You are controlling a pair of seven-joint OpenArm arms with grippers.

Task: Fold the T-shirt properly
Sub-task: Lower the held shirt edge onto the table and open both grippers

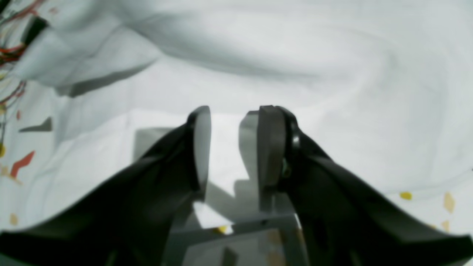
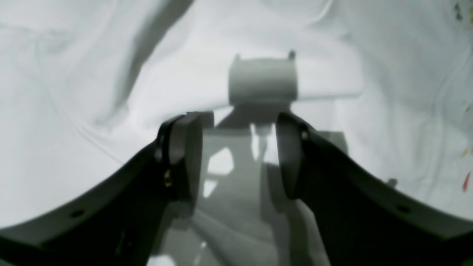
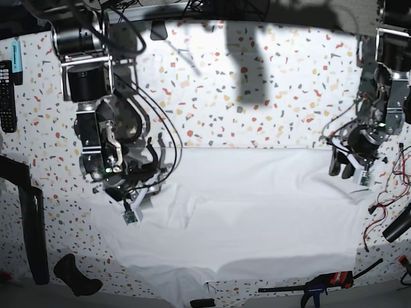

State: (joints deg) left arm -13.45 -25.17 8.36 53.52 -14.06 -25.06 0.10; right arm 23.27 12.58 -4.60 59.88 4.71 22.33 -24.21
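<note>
The white T-shirt (image 3: 257, 212) lies spread and wrinkled over the front half of the table, its hem hanging at the front edge. My left gripper (image 3: 341, 168) hovers over the shirt's right edge. In the left wrist view this gripper (image 1: 236, 111) is open just above the T-shirt (image 1: 295, 55), with nothing between its pads. My right gripper (image 3: 156, 168) is over the shirt's left part. The right wrist view shows it (image 2: 238, 120) open wide over rumpled T-shirt (image 2: 74, 92) cloth, holding nothing.
The speckled tabletop (image 3: 257, 96) shows bare behind the shirt. A black remote (image 3: 5, 86) lies at the left edge. Black tools (image 3: 77, 276) sit at front left and a clamp (image 3: 321, 282) at front right. Red and black cables (image 3: 385, 199) trail along the right edge.
</note>
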